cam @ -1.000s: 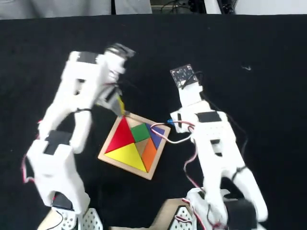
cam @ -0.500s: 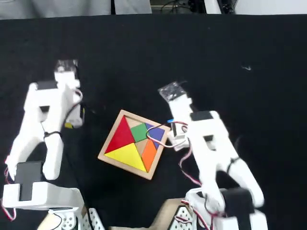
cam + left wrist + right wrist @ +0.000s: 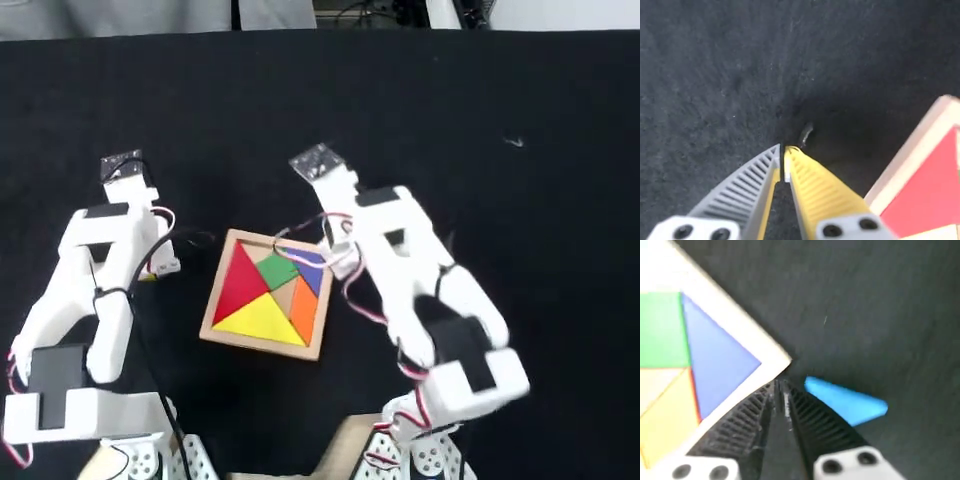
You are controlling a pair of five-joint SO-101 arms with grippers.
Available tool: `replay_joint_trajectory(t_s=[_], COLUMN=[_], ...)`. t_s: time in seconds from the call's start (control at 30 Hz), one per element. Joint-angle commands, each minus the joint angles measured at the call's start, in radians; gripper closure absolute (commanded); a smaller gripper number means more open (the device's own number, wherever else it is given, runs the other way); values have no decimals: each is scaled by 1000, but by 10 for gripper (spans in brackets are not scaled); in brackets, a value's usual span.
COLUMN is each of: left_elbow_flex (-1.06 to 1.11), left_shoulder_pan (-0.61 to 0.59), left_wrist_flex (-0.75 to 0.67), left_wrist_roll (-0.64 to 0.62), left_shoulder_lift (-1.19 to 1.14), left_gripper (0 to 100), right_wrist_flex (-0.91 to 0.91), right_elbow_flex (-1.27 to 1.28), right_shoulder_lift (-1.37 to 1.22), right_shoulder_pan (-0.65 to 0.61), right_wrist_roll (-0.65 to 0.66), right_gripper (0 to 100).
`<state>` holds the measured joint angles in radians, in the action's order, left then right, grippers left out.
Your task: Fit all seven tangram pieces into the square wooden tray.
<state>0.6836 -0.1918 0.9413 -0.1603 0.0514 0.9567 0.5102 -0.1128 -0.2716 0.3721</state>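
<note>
Well, your right gripper (image 3: 780, 385) sat closed and empty at a corner of the square wooden tray (image 3: 735, 322), with the light-blue triangular piece (image 3: 847, 402) just beside it on the black counter (image 3: 520, 250). Your left gripper (image 3: 782, 149) was closed and empty too.

a black cloth (image 3: 540, 260) covers the table, with a small pale fleck (image 3: 514, 142) on it toward the far right corner and a bit of pale lint (image 3: 806, 134) lying on the weave. beyond the table's far edge are a grey panel (image 3: 120, 14) at the left, dark equipment with cables (image 3: 375, 12) in the middle and a white surface (image 3: 565, 12) at the right. at the near edge a piece of light wood (image 3: 345, 440) shows.
</note>
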Motion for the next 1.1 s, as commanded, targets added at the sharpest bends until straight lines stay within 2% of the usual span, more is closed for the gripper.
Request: replay_joint_trajectory(t_s=[0.0, 0.13, 0.3, 0.37, 0.47, 0.53, 0.7, 1.07], left_elbow_flex=[31, 91, 180, 219, 252, 259, 262, 262], left_shoulder_pan=[-12, -45, -58, -56, -56, -58, -56, -56], left_wrist_flex=[-57, -118, -192, -232, -284, -301, -319, -319], left_wrist_roll=[-11, -63, -94, -94, -94, -94, -94, -94], left_shoulder_lift=[71, 120, 216, 249, 272, 273, 273, 273], left_gripper=[971, 971, 971, 971, 971, 971, 971, 971], right_wrist_flex=[35, 249, 313, 305, 299, 307, 299, 92], right_elbow_flex=[-197, -292, -179, -120, -94, -91, -53, -56], right_shoulder_lift=[-81, 15, 216, 254, 257, 240, 157, -12], right_shoulder_pan=[-11, 2, 84, 121, 167, 176, 158, 155], right_wrist_roll=[66, 213, 658, 766, 784, 829, 1028, 1103], right_gripper=[988, 988, 983, 925, 764, 705, 732, 738])
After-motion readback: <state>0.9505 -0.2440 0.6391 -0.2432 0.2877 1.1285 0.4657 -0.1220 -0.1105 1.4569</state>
